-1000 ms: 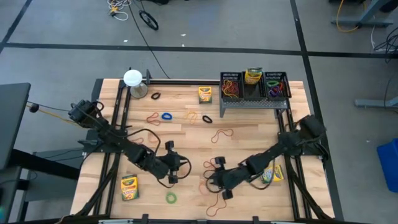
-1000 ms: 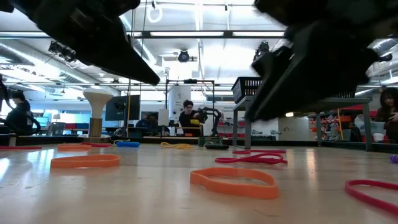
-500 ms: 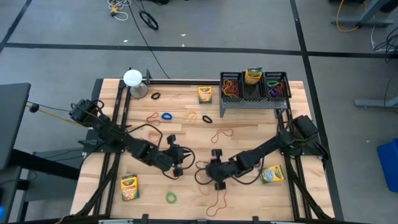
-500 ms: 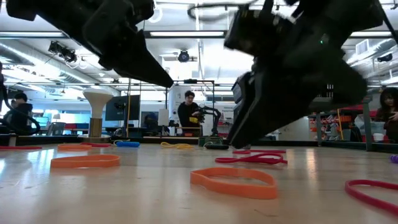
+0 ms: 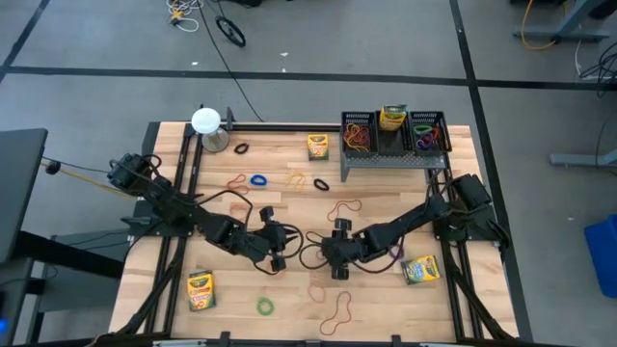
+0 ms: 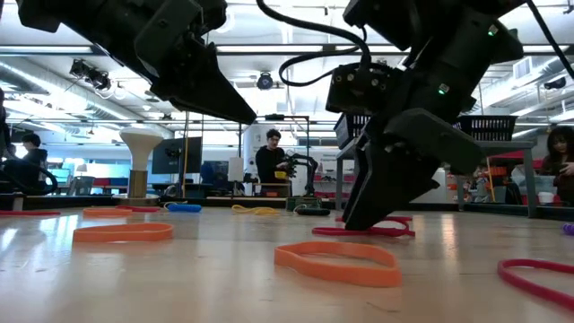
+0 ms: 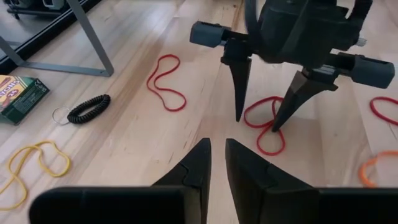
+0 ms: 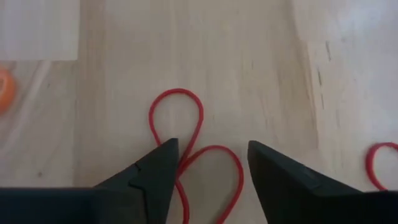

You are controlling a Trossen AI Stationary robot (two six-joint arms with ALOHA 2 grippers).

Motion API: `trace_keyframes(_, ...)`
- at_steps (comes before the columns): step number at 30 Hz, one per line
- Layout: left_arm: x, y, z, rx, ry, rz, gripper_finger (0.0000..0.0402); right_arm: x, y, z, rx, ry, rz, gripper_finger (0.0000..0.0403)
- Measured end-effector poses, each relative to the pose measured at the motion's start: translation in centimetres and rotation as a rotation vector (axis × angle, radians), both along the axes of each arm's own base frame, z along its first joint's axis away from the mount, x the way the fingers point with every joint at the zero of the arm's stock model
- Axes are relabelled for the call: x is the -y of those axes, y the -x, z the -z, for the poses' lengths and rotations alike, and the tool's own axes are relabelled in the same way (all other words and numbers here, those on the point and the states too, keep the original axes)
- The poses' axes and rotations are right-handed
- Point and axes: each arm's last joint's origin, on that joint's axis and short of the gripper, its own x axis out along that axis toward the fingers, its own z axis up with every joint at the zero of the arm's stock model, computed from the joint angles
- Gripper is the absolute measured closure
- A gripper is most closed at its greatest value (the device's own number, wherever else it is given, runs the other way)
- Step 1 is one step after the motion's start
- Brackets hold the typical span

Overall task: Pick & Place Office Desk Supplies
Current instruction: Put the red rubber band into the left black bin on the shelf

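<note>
1. I can read little writing from here: the crayon box (image 7: 20, 96) in my left wrist view shows only part of a word, too clipped to make out. The other yellow-and-green boxes, one near the front left edge (image 5: 200, 288), one near the front right (image 5: 421, 269), one by the rack (image 5: 317, 146) and one standing in the rack (image 5: 392, 118), are too small to read.
2. The black wire-mesh rack (image 5: 359, 157) sits at the far right edge of the table (image 5: 386, 193); the white round-topped object (image 5: 205, 120) stands at the far left corner.
3. Open wood lies between the rack and my two grippers, broken only by red loops (image 5: 344, 207), a blue loop (image 5: 258, 179), a yellow loop (image 5: 296, 178), two black bands and a crayon box. Toward the front edge there is a green loop (image 5: 265, 306) and an orange loop (image 5: 337, 310).
4. My right gripper (image 5: 337, 253) is at mid-table, fingers clearly apart and pointing down, their tips straddling a red rubber band (image 8: 186, 134) that lies flat in a figure-eight twist. Nothing is clamped; whether the tips touch the wood I cannot tell.
5. My left gripper (image 5: 274, 244) hangs just beside it, facing it, fingers (image 7: 193, 168) nearly together with a narrow gap, holding nothing.
6. In the low view an orange band (image 6: 338, 262) lies flat on the near table.
</note>
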Motion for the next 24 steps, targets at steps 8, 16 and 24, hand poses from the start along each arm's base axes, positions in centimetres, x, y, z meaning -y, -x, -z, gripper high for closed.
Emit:
trace_keyframes(8, 0.0, 0.0, 0.0, 0.0, 0.0, 0.0, 0.0344, -0.1, 0.0, 0.1, -0.018, -0.027, -0.051, 0.0277)
trace_keyframes(16, 0.0, 0.0, 0.0, 0.002, 0.001, 0.0, 0.0344, -0.7, 0.7, -0.7, -0.038, 0.001, -0.149, 0.0382)
trace_keyframes(24, 0.1, -0.1, -0.2, 0.021, 0.011, 0.0, 0.0344, -1.8, 2.8, -5.2, 0.041, 0.076, -0.173, 0.0394)
